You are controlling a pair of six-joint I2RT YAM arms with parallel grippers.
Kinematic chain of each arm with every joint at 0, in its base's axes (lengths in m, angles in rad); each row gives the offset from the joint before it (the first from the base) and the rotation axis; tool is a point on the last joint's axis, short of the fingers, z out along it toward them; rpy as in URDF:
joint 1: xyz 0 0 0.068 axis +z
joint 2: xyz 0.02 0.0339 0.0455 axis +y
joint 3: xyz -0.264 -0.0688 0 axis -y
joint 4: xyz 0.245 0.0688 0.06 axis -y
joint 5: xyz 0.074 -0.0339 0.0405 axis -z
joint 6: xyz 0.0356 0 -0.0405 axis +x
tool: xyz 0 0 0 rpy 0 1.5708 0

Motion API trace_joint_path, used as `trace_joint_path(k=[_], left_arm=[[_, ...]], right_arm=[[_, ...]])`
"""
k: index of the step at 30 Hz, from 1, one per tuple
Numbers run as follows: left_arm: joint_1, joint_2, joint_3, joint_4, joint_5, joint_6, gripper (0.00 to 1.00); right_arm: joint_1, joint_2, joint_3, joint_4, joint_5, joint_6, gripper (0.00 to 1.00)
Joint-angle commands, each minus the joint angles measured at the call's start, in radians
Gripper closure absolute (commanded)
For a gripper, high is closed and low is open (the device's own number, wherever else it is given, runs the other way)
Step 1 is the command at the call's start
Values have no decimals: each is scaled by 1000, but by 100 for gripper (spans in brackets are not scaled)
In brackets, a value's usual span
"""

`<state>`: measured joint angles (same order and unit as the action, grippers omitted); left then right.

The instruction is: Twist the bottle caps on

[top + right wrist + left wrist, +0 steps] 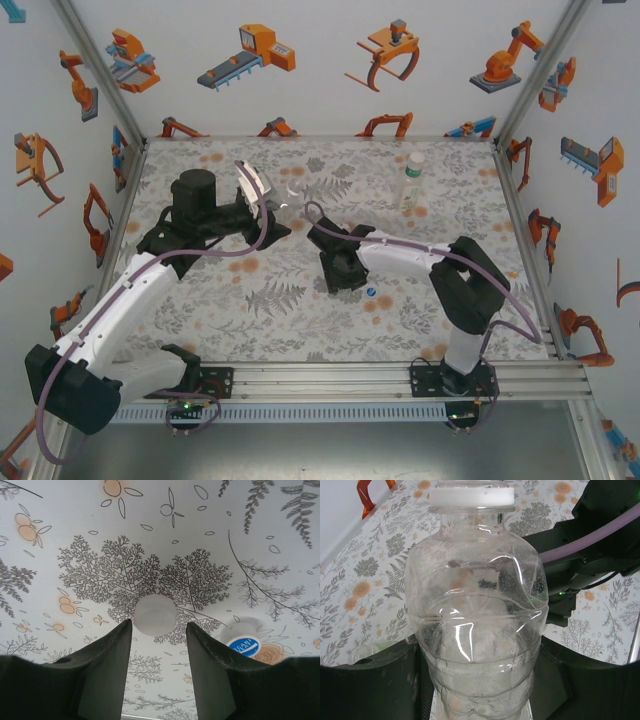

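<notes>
Well to the left of the tall bottle, which stands upright with a green band round it at the far right of the worktop, the left tool is clamped on the clear bottle. In the left wrist view its two dark fingers press the lower body of that bottle from either side. A white cap sits on the bottle's neck at the end away from the camera. Whether it is screwed down tight cannot be told. Just behind the clear bottle, on the side toward the tall bottle, the black right arm and its purple cable show close by.

Nearer than the tall bottle and to its left, the right tool points down at the worktop with its fingers apart and nothing gripped. Seen from the right wrist, a pale cap lies flat on the flowered worktop in the gap between the two fingertips. No contact shows on either side.

A blue cap lies on the worktop nearer than the tall bottle and a little to its left, just beside the right tool on the tall bottle's side. In the right wrist view this cap shows a blue top with white lettering, partly hidden behind the right-hand finger, and it lies apart from the pale cap.
</notes>
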<state>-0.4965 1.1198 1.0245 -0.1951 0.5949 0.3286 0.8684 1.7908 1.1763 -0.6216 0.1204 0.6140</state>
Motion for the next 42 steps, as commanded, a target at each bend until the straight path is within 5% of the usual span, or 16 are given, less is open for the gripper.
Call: trace_joint_path(k=[1,18,42], left_arm=[[1,-3,-3,25,8,-10,92],[3,-5,-4,31,11,-16,92],[3,3,-8,34,9,-17,92]], right_arm=[[5,-59,37,-45,33,3,53],[-77,-192,-90,-86,85,1,53],[-174,-206,-289,118,-66,38,52]])
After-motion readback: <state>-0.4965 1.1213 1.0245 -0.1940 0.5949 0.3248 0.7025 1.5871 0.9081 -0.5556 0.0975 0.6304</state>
